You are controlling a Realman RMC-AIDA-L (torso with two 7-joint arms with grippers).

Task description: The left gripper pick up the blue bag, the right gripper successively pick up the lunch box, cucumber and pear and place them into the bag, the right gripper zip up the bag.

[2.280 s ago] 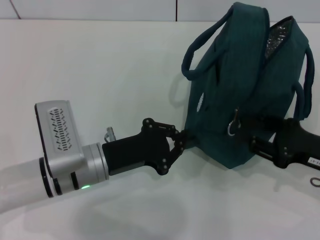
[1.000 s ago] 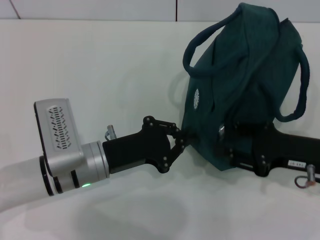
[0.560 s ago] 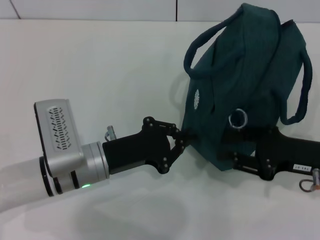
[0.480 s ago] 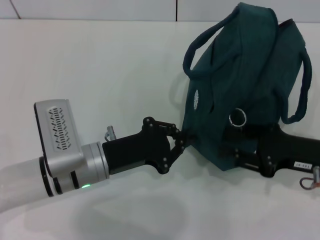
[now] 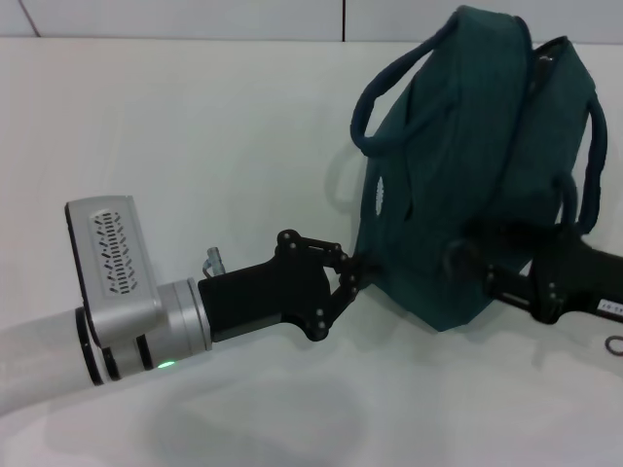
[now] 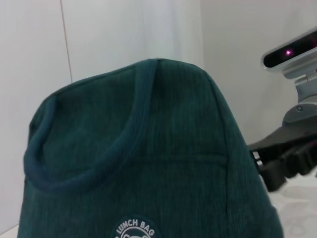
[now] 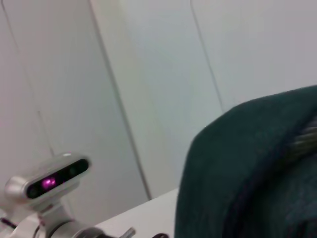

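The blue bag (image 5: 467, 165) stands upright on the white table, its handles (image 5: 389, 92) looped over the top and its top seam partly open. My left gripper (image 5: 355, 273) is shut on the bag's lower left edge. My right gripper (image 5: 458, 258) rests against the bag's front lower face. In the left wrist view the bag (image 6: 148, 148) fills the picture, with its round "LUNCH BAG" label (image 6: 131, 229) at the bottom and the right gripper (image 6: 270, 168) beside it. The right wrist view catches a corner of the bag (image 7: 257, 168). The lunch box, cucumber and pear are out of view.
The white table (image 5: 195, 126) runs to a tiled wall (image 5: 195, 17) at the back. My left arm's silver wrist housing (image 5: 112, 282) lies low at the front left. The right arm (image 5: 584, 292) reaches in from the right edge.
The silver lining seen at the bag's top 2.3 s ago is now mostly closed over. The right gripper moved left along the bag, then drew back right. The metal zip ring shows only dimly.
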